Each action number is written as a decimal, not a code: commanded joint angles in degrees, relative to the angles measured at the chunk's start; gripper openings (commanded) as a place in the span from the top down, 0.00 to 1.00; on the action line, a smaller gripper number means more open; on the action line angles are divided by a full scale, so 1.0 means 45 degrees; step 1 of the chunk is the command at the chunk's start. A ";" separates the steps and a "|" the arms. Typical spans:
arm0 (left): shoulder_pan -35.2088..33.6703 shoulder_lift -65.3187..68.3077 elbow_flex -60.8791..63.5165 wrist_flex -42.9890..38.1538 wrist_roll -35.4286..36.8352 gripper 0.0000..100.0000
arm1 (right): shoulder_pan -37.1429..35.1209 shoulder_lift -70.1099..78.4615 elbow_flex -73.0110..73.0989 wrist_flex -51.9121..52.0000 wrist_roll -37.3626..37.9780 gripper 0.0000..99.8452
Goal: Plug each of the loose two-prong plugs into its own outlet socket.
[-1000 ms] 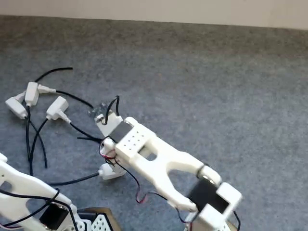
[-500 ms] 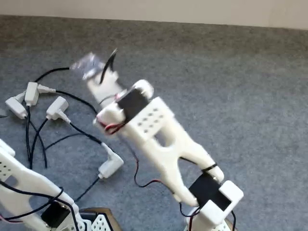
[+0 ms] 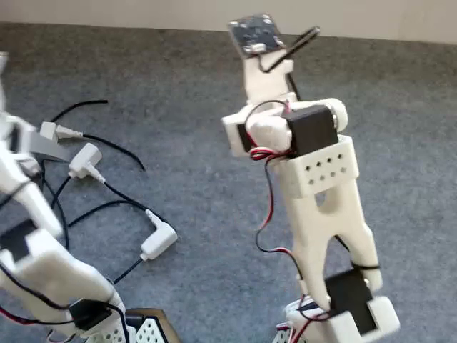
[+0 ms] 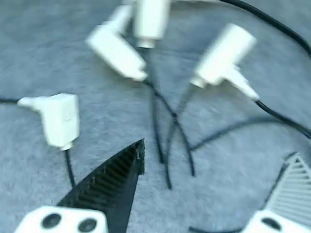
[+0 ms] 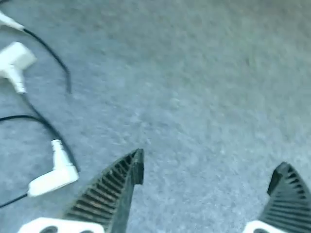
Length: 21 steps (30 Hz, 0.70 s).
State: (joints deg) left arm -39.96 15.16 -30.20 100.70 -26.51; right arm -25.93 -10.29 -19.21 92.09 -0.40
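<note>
Several white plugs and sockets on black cords lie on the grey carpet at the left. An angled plug (image 3: 157,241) lies apart, nearer the front; it also shows as the angled plug (image 5: 52,175) in the right wrist view. Another plug (image 3: 85,161) and a connector (image 3: 51,132) lie farther back. My left gripper (image 4: 214,165) hangs open just above the cluster: an angled plug (image 4: 60,118), a straight plug (image 4: 222,54) and two more white pieces (image 4: 116,51) lie below it. My right gripper (image 5: 209,170) is open and empty, raised high over bare carpet.
The right arm (image 3: 318,168) stands tall at the centre right. The left arm (image 3: 32,214) stretches along the left edge over the cords. Black cords (image 3: 107,204) loop between the plugs. Open carpet (image 3: 400,128) spreads to the right and back.
The right arm has risen from the carpet near the cords and swung up toward the far side. The left arm has extended over the plug cluster at the left.
</note>
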 commanded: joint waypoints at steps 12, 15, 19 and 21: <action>0.6867 -1.0227 1.2806 -0.1153 -0.1074 0.67 | 0.2393 -0.8332 1.7280 -0.8254 0.1758 0.62; 0.7277 -1.0911 1.3646 -0.1661 -0.0742 0.67 | 0.2764 -0.9172 1.8549 -0.8527 0.2051 0.62; 0.8215 -1.0676 1.4720 -0.1758 -0.0762 0.67 | 0.2803 -0.9739 1.9272 -0.8508 0.1993 0.62; 0.8508 -1.0325 1.5443 -0.1797 -0.0781 0.67 | 0.2803 -0.9895 1.9546 -0.8508 0.1993 0.62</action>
State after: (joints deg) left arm -4.62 -32.31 35.12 93.41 -30.20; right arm -13.98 -52.40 68.00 54.81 7.96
